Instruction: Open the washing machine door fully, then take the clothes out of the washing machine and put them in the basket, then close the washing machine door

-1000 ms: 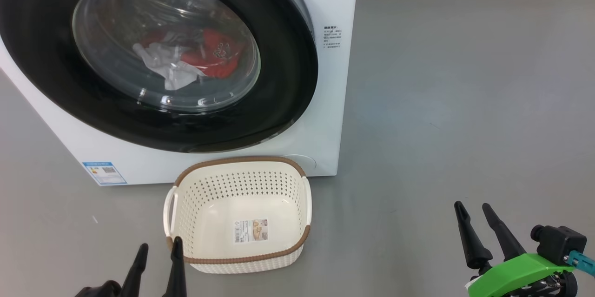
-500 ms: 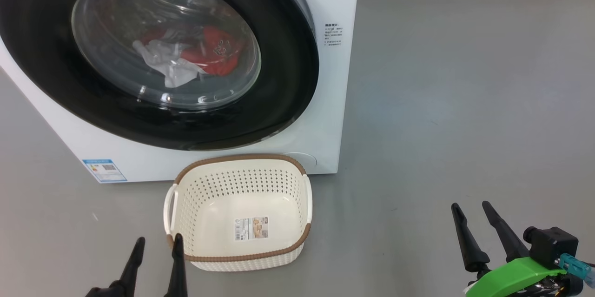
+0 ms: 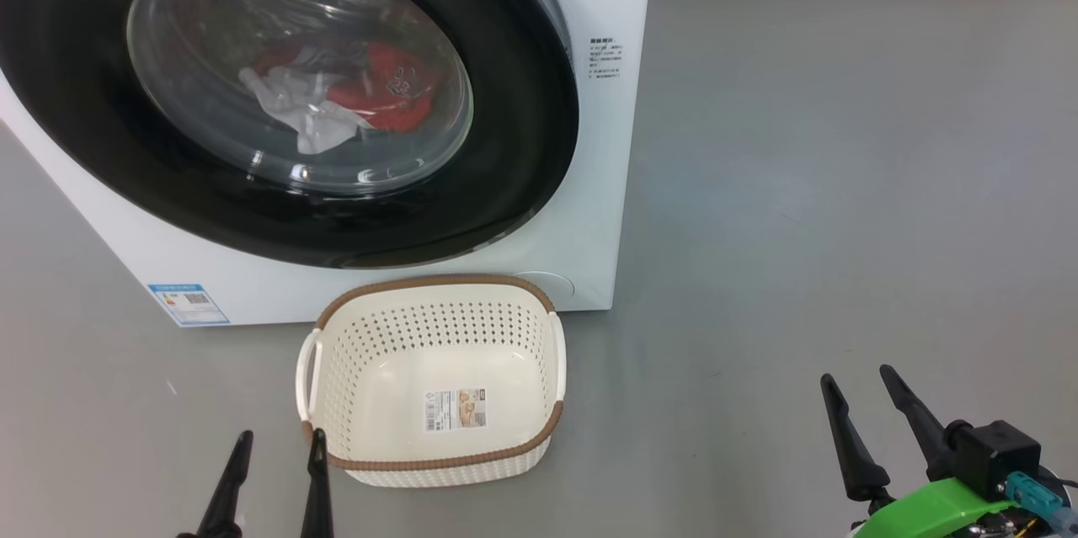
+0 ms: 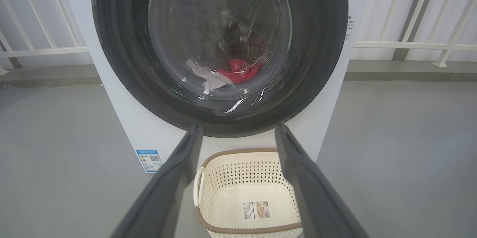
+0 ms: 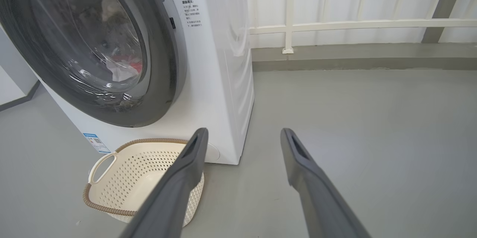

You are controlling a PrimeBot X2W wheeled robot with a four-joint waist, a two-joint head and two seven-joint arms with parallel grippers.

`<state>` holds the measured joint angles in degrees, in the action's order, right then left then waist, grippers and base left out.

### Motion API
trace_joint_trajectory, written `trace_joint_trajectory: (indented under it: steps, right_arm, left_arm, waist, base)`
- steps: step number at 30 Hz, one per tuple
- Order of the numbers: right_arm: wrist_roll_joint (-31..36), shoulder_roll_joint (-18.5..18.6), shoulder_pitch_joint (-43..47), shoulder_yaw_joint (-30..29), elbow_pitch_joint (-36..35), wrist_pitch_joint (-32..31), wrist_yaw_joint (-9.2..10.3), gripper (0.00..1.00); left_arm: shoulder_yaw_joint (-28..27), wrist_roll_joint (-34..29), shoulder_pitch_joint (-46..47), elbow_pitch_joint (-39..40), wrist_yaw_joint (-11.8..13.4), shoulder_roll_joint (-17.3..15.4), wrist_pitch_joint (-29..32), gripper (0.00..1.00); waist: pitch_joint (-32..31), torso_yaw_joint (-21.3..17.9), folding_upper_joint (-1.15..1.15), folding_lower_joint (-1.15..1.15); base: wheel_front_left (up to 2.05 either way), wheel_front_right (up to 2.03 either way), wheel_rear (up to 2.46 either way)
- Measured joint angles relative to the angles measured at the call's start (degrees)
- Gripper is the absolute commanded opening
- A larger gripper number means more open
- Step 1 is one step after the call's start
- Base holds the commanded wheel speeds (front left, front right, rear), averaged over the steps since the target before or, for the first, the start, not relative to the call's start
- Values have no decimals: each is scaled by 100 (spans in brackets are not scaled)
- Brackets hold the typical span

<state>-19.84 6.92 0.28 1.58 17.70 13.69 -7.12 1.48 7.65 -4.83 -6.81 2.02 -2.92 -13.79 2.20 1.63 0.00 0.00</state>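
Behind round glass door, crumpled clothes, perforated basket

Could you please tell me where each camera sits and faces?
Head view: head-mounted, looking down at white boxy washing machine and cream perforated plastic basket; open left gripper, right gripper below.
Left wrist view: squarely faces glossy black round door; own fingers frame basket.
Right wrist view: faces machine's right corner obliquely; own fingers.
All share: red and white clothes behind door glass.

White washing machine, glossy black door, red-and-white clothes, cream perforated brown-rimmed basket.
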Motion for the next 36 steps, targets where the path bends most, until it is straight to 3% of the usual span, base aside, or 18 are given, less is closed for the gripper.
trace_joint_trajectory:
  steps: [17, 18, 19, 20, 26, 36]
  right_arm:
    - [210, -22, 79, -65, -111, 63, 0, 100]
    - [176, -34, 77, -59, -124, 63, 0, 49]
    - [144, -44, 75, -37, -136, 63, 0, 17]
    - [79, -51, 70, -7, -157, 63, 0, 0]
    - [-387, -82, -287, 65, -371, 70, 0, 0]
    - [-903, -86, -1759, 109, -399, 93, 0, 0]
  left_arm:
    - [-29, -170, -1, 1, -54, 15, -51, 100]
    - [-20, -167, -1, 1, -54, 15, -51, 100]
    - [-11, -160, -1, 1, -54, 15, -51, 100]
    - [0, -160, -1, 2, -54, 15, -51, 100]
    - [143, -113, 5, 36, -45, 15, -51, 100]
    - [482, -11, 146, 69, -3, 16, -51, 100]
  waist:
    - [70, 18, 0, 0]
    - [74, 23, 0, 0]
    - [79, 29, 0, 0]
    - [84, 34, 0, 0]
    - [146, 88, 0, 0]
    - [342, 291, 0, 0]
  base:
    - [0, 0, 0]
    - [0, 0, 0]
    - [0, 0, 0]
    - [0, 0, 0]
    - [0, 0, 0]
    - [0, 0, 0]
